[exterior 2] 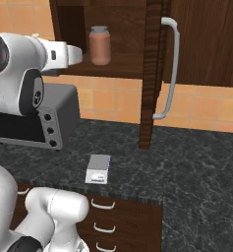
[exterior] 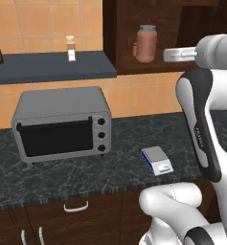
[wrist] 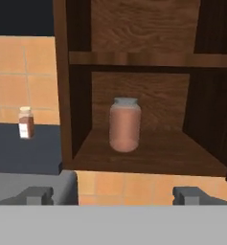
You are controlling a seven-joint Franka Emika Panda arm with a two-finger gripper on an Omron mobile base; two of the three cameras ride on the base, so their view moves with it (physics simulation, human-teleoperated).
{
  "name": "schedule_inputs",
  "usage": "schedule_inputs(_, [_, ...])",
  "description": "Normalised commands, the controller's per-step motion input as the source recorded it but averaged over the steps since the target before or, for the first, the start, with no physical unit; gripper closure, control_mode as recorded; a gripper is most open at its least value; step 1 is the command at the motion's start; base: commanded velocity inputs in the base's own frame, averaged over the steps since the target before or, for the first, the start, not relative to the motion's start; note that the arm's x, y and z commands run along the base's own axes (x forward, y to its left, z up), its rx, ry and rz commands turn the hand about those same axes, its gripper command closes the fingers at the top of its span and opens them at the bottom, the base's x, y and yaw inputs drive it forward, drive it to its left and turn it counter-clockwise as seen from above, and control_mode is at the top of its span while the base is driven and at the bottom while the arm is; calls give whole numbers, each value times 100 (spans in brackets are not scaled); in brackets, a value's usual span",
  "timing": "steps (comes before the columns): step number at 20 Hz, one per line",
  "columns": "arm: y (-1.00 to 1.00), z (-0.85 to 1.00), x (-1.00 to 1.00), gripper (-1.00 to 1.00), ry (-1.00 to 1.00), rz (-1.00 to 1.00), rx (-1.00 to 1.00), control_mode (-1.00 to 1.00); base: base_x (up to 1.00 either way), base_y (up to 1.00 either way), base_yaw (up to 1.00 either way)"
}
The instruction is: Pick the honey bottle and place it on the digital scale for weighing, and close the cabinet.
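Honey bottle (wrist: 125, 125) stands upright (on the cabinet (wrist: 134, 57) shelf) beyond the spread hand (wrist: 116, 195).

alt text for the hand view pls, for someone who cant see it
A reddish-brown honey bottle with a grey lid stands upright on the lower shelf of an open wooden cabinet, straight ahead of the open gripper. A slim labelled bottle sits on a dark shelf at left.

the honey bottle (exterior: 146, 43) stands in the open cabinet (exterior 2: 152, 74). the digital scale (exterior: 157, 160) lies on the counter (exterior: 86, 174), right of the toaster oven (exterior: 62, 123).
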Motion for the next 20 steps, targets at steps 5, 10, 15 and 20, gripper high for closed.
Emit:
schedule_inputs(5, [-16, 14, 14, -100, -5, 0, 0, -100, 0, 0, 0])
schedule_inputs(10, [-13, 0, 24, -100, -9, 0, 0, -100, 0, 0, 0])
schedule_inputs(15, [-1, 0, 42, -100, -8, 0, 0, -100, 0, 0, 0])
schedule_inputs(20, [0, 0, 46, -100, 0, 0, 0, -100, 0, 0, 0])
